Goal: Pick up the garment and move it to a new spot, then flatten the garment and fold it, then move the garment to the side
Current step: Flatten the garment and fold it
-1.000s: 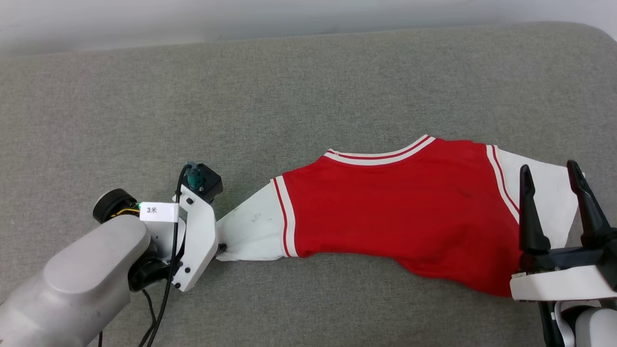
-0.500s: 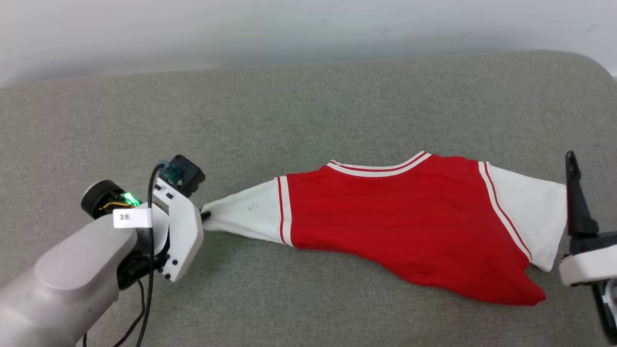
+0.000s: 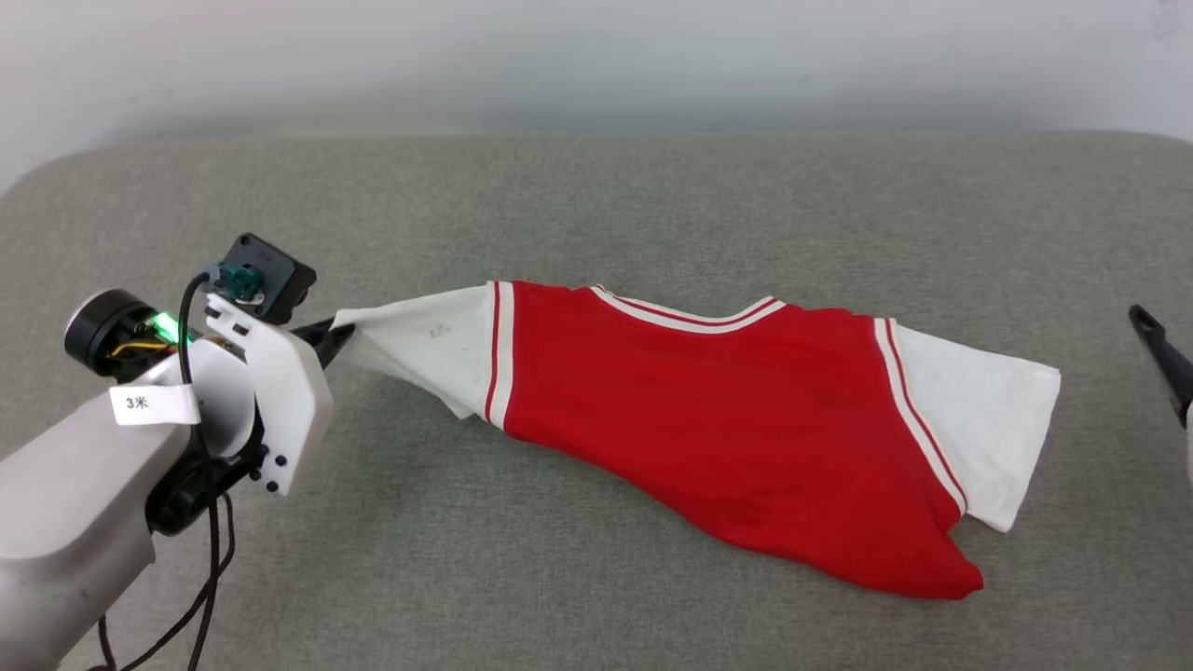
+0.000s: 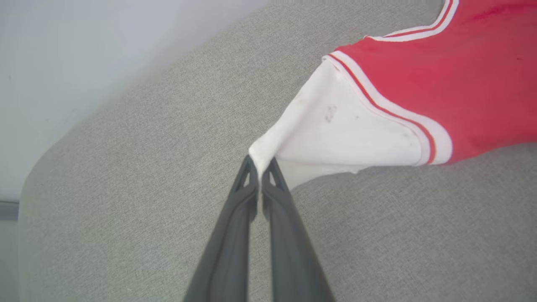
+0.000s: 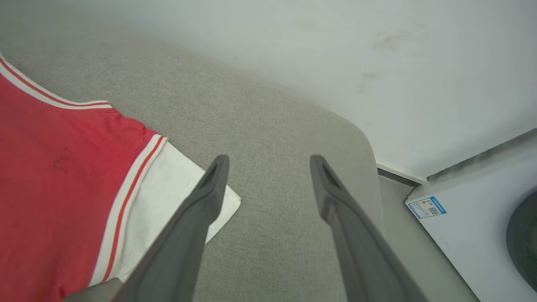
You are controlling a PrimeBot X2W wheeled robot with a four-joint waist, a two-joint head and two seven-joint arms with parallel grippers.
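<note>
At the left, the shirt is pinched by its white sleeve tip in the left gripper and stretched rightward across the grey cushion. At the right, the right gripper is spread, empty. The small pinch could be lost if dragged harder.

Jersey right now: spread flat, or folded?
Neither. The garment lies stretched out, unfolded, on the grey cushion, but one white sleeve is lifted, pinched by the left gripper.
</note>
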